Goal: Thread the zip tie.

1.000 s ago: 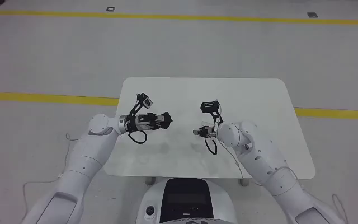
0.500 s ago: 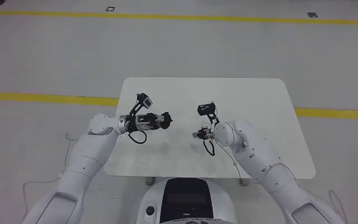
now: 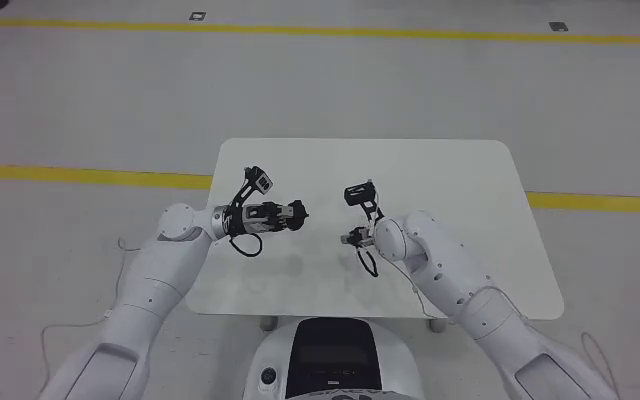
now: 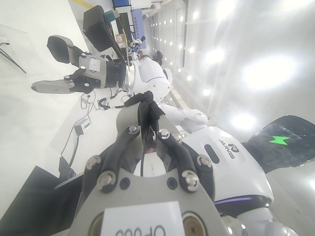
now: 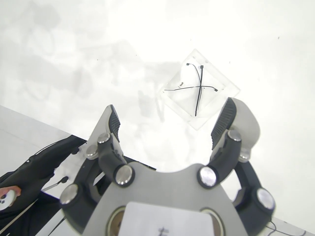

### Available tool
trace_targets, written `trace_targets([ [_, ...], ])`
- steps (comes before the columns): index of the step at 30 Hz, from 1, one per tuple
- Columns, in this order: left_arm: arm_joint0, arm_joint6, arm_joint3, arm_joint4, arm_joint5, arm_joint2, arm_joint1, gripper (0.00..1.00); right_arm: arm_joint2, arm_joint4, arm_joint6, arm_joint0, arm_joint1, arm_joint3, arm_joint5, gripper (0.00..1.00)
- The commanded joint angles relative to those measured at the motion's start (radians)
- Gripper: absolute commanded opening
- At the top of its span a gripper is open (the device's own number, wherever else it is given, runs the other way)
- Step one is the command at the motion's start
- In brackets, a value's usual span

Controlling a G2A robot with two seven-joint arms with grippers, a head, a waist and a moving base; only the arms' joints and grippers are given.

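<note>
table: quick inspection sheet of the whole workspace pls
surface: white table
job's things: clear tray holding several crossed black zip ties; one black strip, seemingly a zip tie, in the left gripper
clutter: nothing seen
grippers: left gripper shut on the black strip; right gripper open, near the tray
cables: black cable looped at each wrist
surroundings: yellow floor lines; other white robots behind

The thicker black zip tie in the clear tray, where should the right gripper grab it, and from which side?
On the thicker zip tie, probably the tail stretch, clear of where the thinner ties cross it. Come down with the open right gripper, fingers astride the strap: it lies flat in the clear tray, so a sideways approach would likely meet the walls.
</note>
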Motion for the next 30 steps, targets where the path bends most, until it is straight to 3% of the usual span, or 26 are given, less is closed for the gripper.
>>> trace_targets([
  [1,0.000,0.000,0.000,0.000,0.000,0.000,0.000,0.00,-0.003,-0.007,-0.003,0.008,-0.006,0.016,0.001,0.43],
  [3,0.000,0.000,0.000,0.000,0.000,0.000,0.000,0.00,0.001,-0.012,-0.006,0.009,-0.012,0.031,0.001,0.38],
  [14,0.000,0.000,0.000,0.000,0.000,0.000,0.000,0.00,0.037,-0.046,-0.022,-0.004,-0.043,0.080,0.001,0.35],
  [30,0.000,0.000,0.000,0.000,0.000,0.000,0.000,0.00,0.065,-0.065,-0.050,0.007,-0.061,0.154,0.001,0.26],
])
